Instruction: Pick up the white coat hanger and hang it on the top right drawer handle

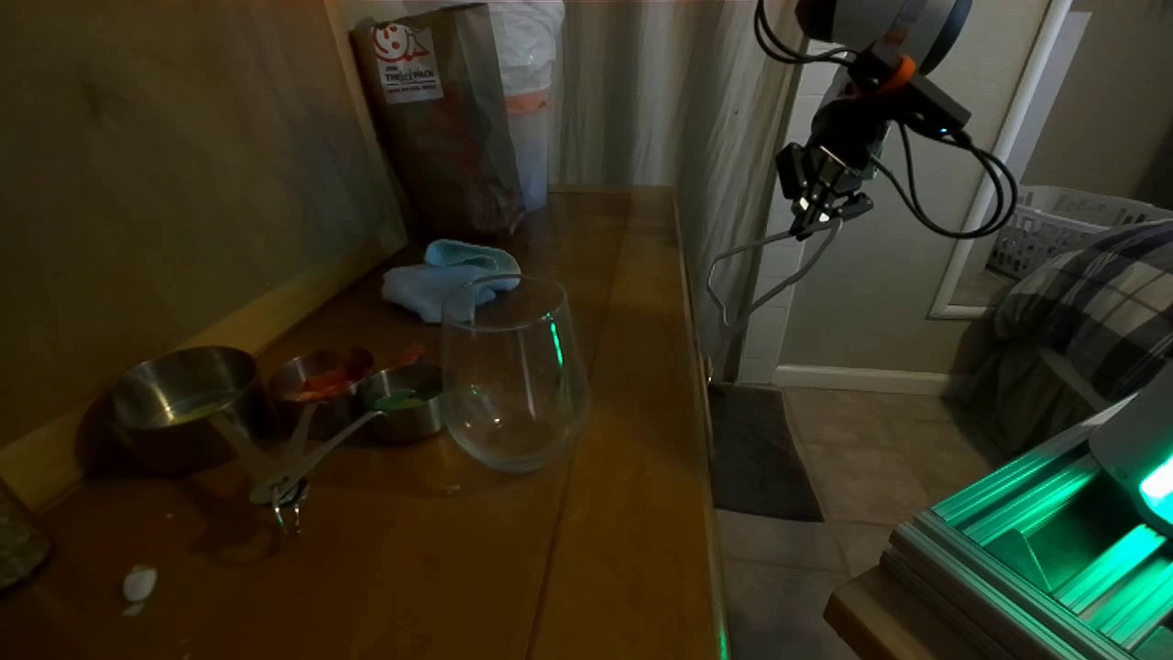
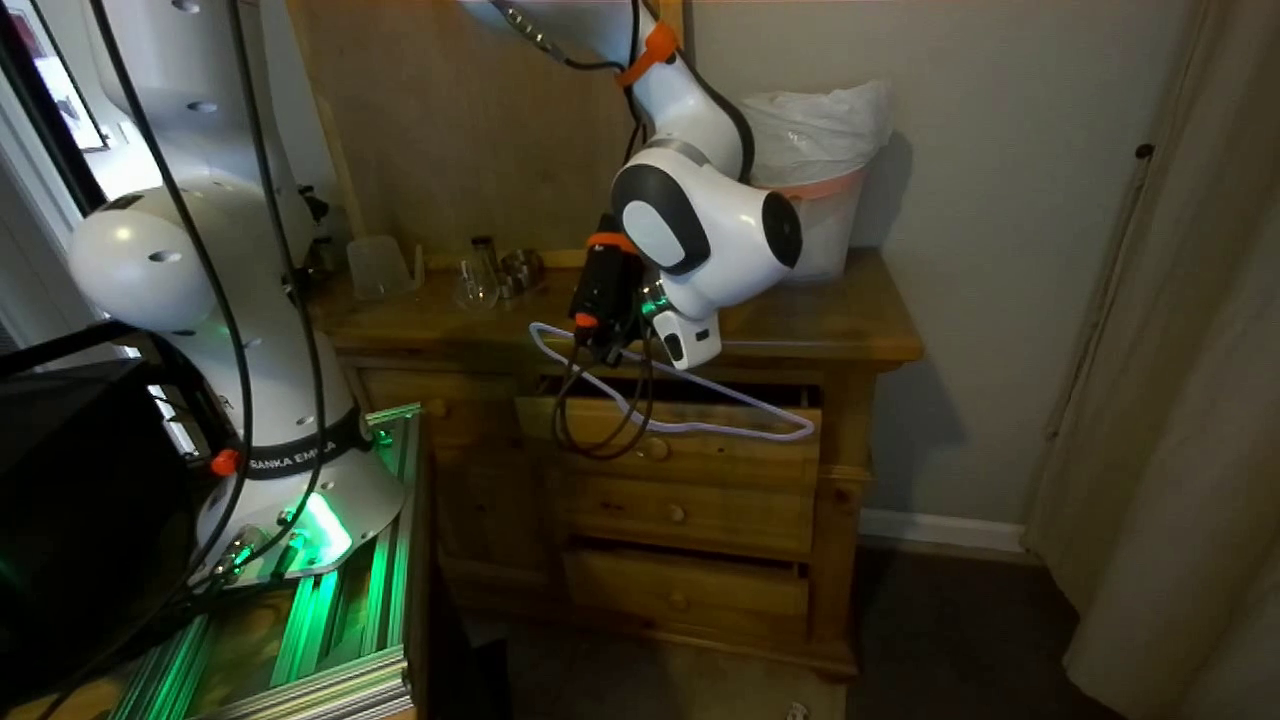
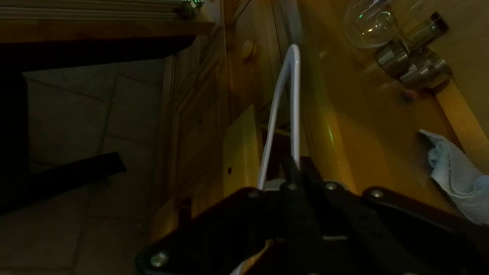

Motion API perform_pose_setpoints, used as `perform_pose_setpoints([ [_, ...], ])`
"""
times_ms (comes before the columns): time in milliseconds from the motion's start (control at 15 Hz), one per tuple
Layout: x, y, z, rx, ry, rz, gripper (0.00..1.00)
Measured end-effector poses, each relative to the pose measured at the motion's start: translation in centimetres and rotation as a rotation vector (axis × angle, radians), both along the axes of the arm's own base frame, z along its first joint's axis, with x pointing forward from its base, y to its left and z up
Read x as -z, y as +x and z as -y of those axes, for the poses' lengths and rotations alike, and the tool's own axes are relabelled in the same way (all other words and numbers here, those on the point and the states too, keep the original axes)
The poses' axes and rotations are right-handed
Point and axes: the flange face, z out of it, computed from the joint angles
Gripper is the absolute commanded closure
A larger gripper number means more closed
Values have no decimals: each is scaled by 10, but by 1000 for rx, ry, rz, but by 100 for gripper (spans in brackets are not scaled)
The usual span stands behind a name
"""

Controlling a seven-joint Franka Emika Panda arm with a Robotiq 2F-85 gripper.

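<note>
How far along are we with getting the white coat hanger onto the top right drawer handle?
Done: the white coat hanger looks picked up, raised in front of the wooden dresser. In hand: the tool is shut on it. Left: hooking it on and letting go; in an exterior view the top right drawer knob shows below the hanger, nothing visibly looped over it. I can't clearly make out the hook.

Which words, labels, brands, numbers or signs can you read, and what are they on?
"THE … PACK": label on the brown paper bag; middle word and smaller line above too blurred.
"RANKA EM": black band on the robot's base; some letters hidden or unclear.
No other text is readable.
</note>
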Motion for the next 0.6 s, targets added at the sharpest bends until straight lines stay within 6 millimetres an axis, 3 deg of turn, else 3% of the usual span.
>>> perform_pose_setpoints([
  [600,-16,12,5,8,-21,53,99],
])
